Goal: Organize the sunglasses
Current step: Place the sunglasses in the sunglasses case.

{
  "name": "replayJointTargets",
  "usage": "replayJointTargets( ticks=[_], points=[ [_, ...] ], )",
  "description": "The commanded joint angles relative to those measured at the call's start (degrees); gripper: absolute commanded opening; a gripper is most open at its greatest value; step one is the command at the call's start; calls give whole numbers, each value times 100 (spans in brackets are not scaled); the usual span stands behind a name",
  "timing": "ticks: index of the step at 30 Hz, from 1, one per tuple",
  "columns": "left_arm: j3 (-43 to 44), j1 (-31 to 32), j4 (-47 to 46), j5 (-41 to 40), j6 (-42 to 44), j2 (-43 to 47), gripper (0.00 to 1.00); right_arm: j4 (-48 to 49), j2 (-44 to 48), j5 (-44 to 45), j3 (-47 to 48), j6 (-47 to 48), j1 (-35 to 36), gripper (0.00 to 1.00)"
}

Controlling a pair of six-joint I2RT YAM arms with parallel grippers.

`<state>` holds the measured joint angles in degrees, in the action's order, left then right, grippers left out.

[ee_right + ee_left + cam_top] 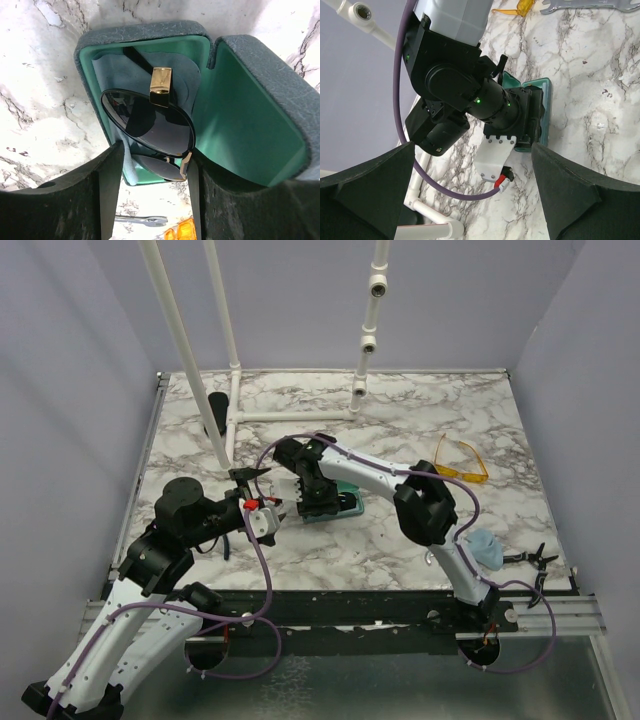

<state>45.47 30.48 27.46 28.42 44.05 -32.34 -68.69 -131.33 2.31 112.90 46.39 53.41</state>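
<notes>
The thin dark wire-frame sunglasses (150, 125) lie in the open blue-grey oblong case (260, 130), between the right end effector's (156, 160) fingers; whether it grips them I cannot tell. Seat them flat before withdrawing. The left end effector (473, 165) gapes empty alongside. Two pairs, one case: the translucent yellow-orange plastic sunglasses (461, 460) lie well apart.

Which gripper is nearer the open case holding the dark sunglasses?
Right. The right gripper is directly over the case, fingers either side of the dark sunglasses; the left gripper hangs apart, off to the case's left.
</notes>
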Motion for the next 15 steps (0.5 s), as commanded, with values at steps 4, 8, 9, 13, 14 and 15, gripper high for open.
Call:
replayJointTargets(
  ticks=[4, 8, 9, 13, 14, 15],
  points=[
    [-82, -33, -66, -16, 102, 55, 99, 214, 356, 470, -202, -182, 94, 58],
    [-115, -33, -66, -14, 142, 61, 99, 293, 438, 531, -282, -196, 104, 59],
    [-124, -33, -66, -20, 147, 65, 99, 308, 449, 552, -283, -207, 108, 60],
    [-125, -33, -65, -30, 161, 67, 99, 303, 496, 683, -291, -268, 140, 60],
    [-122, -31, -58, -38, 164, 62, 99, 310, 513, 698, -295, -277, 145, 60],
    [-126, -28, -56, -53, 180, 61, 99, 316, 538, 719, -306, -289, 156, 60]
  ],
)
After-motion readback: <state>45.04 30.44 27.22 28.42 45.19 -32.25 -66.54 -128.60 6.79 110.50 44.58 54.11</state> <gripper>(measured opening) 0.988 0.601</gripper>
